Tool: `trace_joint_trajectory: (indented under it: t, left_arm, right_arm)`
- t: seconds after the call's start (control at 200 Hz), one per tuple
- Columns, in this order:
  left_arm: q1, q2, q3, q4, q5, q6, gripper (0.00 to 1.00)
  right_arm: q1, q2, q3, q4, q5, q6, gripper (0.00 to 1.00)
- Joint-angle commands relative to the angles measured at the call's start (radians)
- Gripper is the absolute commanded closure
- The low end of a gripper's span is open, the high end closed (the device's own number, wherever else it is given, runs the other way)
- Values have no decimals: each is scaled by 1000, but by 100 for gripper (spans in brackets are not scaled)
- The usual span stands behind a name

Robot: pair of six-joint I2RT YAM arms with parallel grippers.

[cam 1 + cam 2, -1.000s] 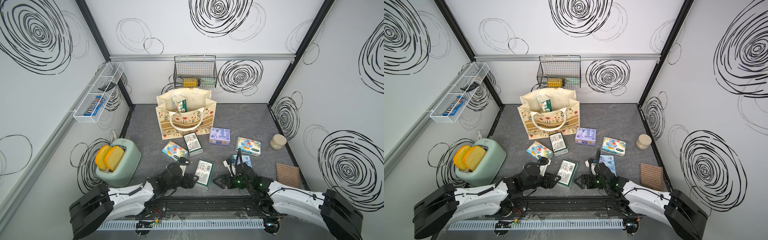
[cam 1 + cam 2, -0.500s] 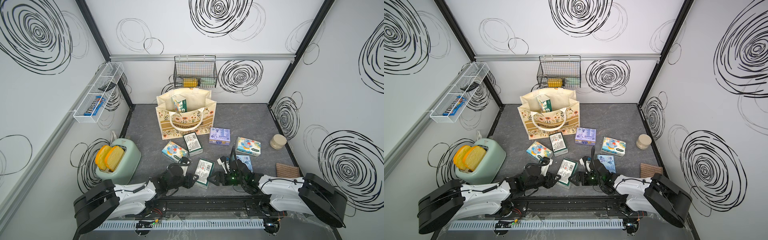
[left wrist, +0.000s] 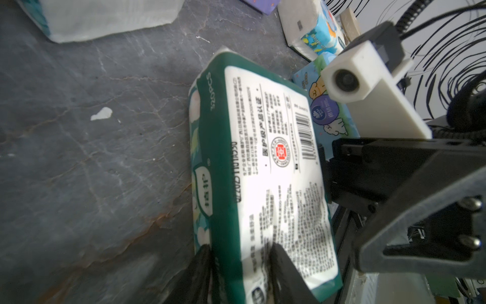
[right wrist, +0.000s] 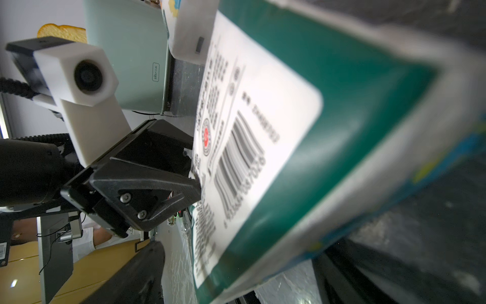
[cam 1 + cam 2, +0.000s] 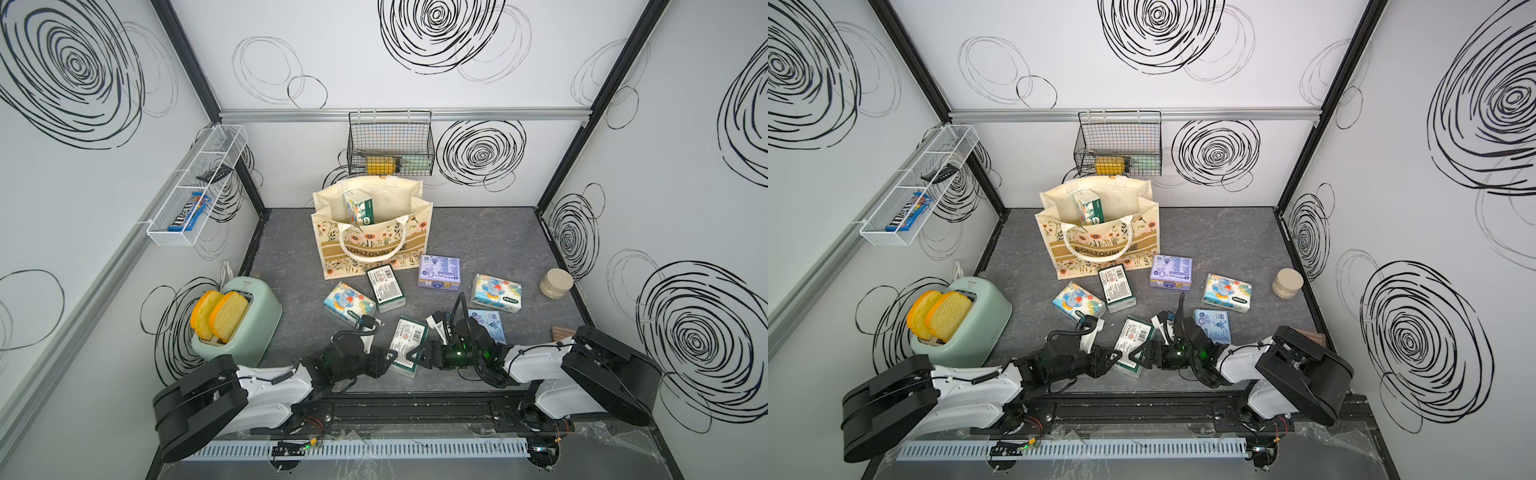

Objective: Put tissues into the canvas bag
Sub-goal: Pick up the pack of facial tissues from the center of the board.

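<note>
Left gripper (image 5: 390,360) is clamped on the near end of the dark green pack (image 5: 409,341), which sits between both grippers. Right gripper (image 5: 417,356) is spread wide at the opposite edge; I read that as bracing. Canvas bag (image 5: 415,232) is well beyond both.

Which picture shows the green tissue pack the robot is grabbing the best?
The left wrist view: the green pack is close up, label clear, with the left gripper pinching one end. The right wrist view shows it blurred and cropped; in both top views it is small.
</note>
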Motion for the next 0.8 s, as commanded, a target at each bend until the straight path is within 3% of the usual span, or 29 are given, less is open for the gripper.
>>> trace_joint_trajectory:
  t: [0.0,0.21,0.46,0.575,0.625,0.711,0.796]
  left_arm:
    - [2,43,-54,-166,-54,-32,59]
    - [3,44,-71,-142,-55,-53,58]
    - [3,30,-73,-79,26,-53,57]
    - [2,6,-75,-59,62,-62,58]
    - [2,-16,-74,-72,63,-64,58]
    - [3,-75,-65,-124,61,-60,57]
    - [10,-161,-36,-212,74,-39,45]
  right_arm:
    - [22,46,-3,-4,9,57,9]
    - [42,59,11,23,43,89,10]
    - [95,112,51,125,82,136,21]
    - [123,132,73,146,98,133,29]
    - [131,130,78,146,107,133,40]
    - [139,104,85,114,128,121,50]
    - [140,57,110,8,146,87,54]
